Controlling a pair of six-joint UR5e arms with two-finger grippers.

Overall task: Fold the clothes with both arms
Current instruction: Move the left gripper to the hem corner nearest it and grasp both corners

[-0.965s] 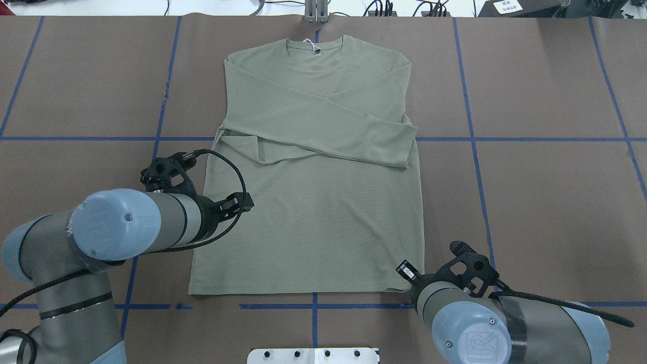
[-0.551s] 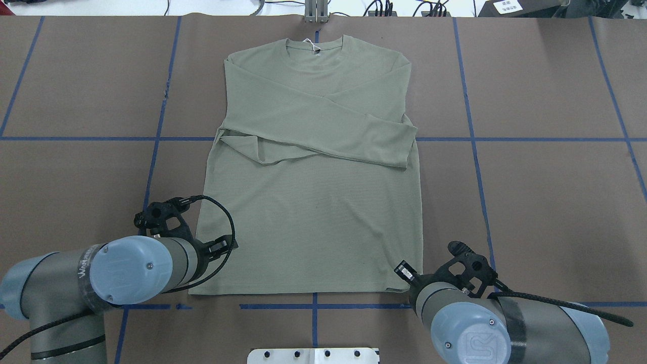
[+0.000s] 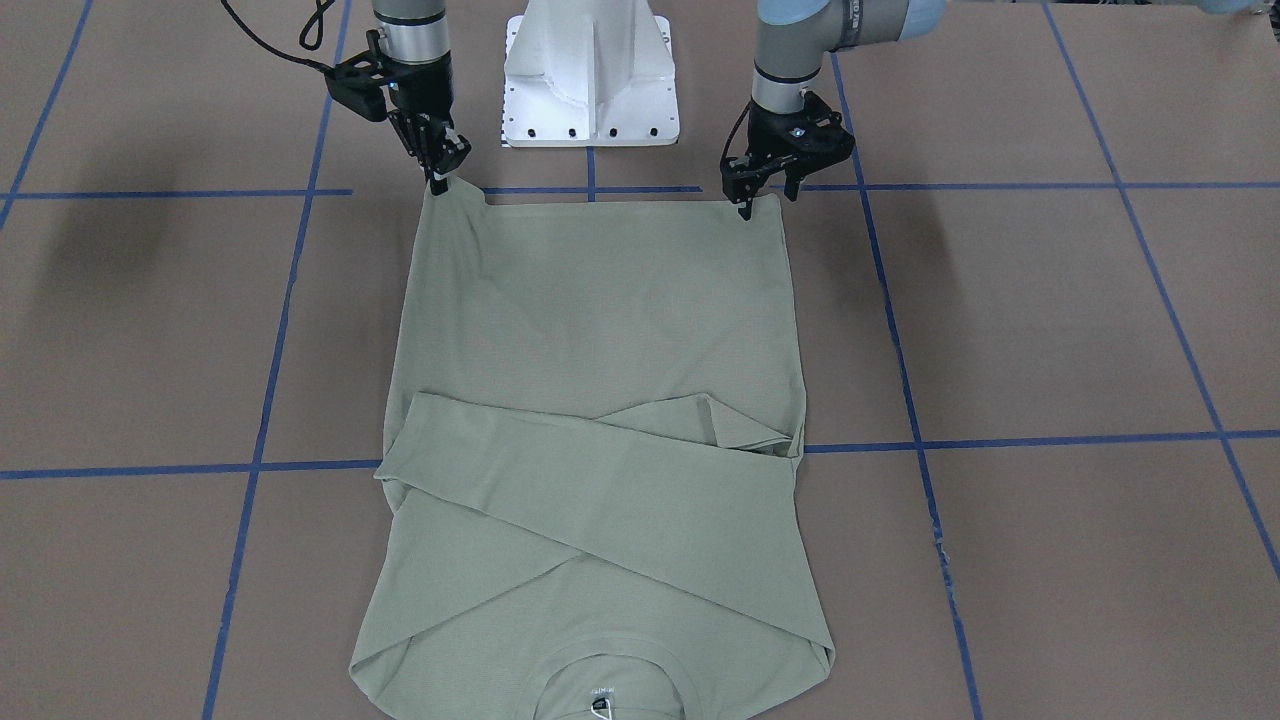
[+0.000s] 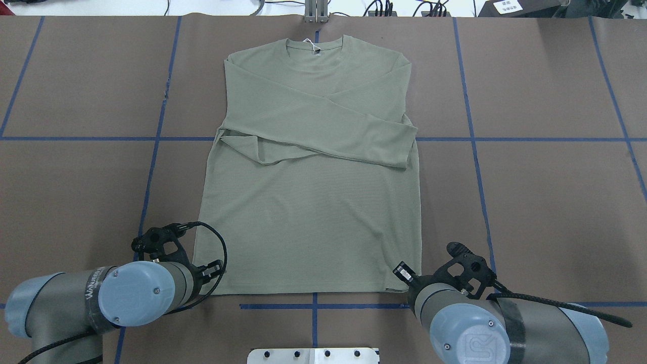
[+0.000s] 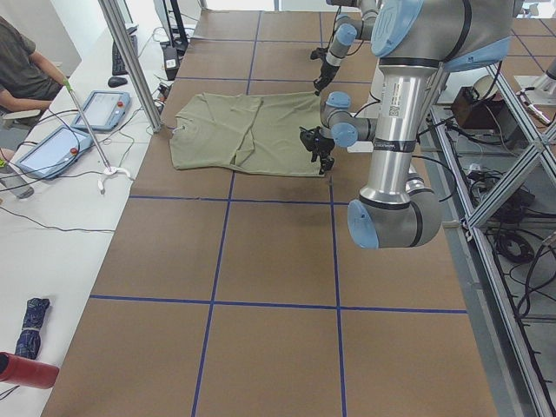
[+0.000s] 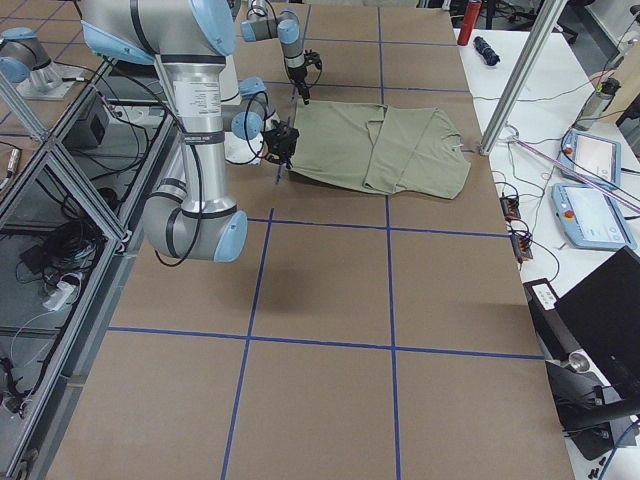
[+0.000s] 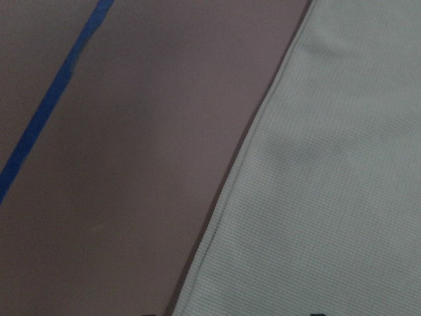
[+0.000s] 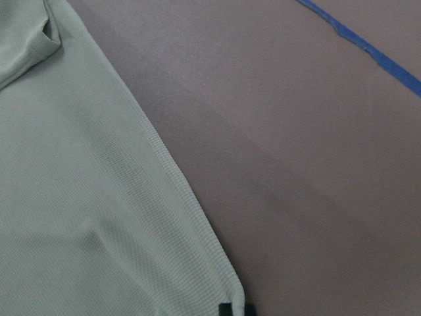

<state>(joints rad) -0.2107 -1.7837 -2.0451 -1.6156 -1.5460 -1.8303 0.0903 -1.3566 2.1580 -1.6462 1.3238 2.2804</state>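
Shirt (image 4: 308,212) flat | left gripper (image 3: 766,200) apart at hem corner | right gripper (image 3: 440,180) clamped on hem

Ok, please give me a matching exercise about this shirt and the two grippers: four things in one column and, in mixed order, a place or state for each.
Things, all on or at the shirt:
1. collar
2. sleeves
3. left gripper
4. right gripper

Places or states:
A. jaws closed on a hem corner
B. crossed over the chest
C. at the end far from the robot
D. jaws apart at a hem corner

Pairs: 1-C, 2-B, 3-D, 4-A
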